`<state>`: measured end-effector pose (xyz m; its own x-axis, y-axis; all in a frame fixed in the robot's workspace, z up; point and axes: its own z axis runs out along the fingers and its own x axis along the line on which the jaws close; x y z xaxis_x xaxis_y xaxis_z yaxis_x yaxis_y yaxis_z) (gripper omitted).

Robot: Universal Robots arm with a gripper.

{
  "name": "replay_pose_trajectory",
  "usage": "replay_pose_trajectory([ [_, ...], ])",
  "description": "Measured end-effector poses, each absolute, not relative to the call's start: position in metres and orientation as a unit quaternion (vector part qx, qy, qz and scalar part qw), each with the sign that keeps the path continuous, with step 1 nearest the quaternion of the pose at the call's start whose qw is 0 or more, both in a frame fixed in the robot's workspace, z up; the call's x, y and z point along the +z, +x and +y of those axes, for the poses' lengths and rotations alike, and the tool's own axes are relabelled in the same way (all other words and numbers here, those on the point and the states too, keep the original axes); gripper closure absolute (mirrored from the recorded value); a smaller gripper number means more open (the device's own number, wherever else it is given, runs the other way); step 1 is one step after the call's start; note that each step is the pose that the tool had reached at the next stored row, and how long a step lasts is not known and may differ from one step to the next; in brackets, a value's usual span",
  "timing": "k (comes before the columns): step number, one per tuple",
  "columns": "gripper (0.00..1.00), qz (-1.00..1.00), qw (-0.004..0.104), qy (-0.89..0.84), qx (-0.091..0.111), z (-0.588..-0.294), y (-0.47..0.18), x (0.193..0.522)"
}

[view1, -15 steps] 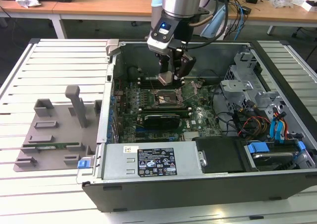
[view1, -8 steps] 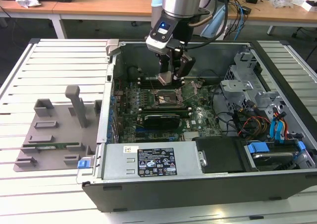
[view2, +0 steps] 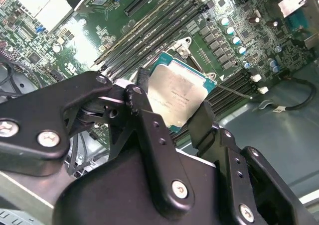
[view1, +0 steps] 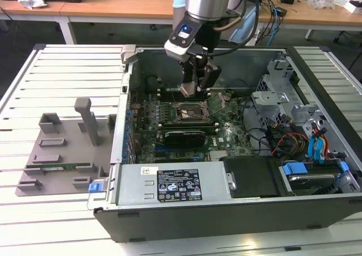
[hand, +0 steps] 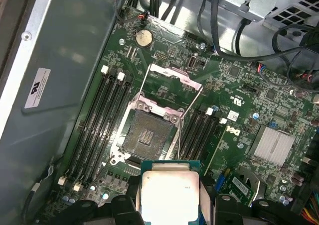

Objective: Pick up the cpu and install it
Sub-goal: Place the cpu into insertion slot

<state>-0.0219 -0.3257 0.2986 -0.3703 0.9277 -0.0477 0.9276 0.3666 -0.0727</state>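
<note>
Exterior view: the gripper [view1: 195,87] hangs inside the open computer case [view1: 169,210], just above the socket [view1: 185,113]. Second wrist view: the jaws are pinching the cpu [view2: 180,94] by two opposite edges. First wrist view: the cpu is held flat over the motherboard [hand: 239,110], with the open socket close by.

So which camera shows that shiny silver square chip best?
The second wrist view: the shiny silver square chip sits nearly whole between the jaws. The first wrist view hides part; the exterior view, a sliver.
</note>
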Motion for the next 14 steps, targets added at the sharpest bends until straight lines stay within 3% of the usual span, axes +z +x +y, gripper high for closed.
replay_pose_trajectory([
  [14,0.45,-0.785,0.004,-0.618,0.044,-0.3257,-0.0219,0.2978],
])
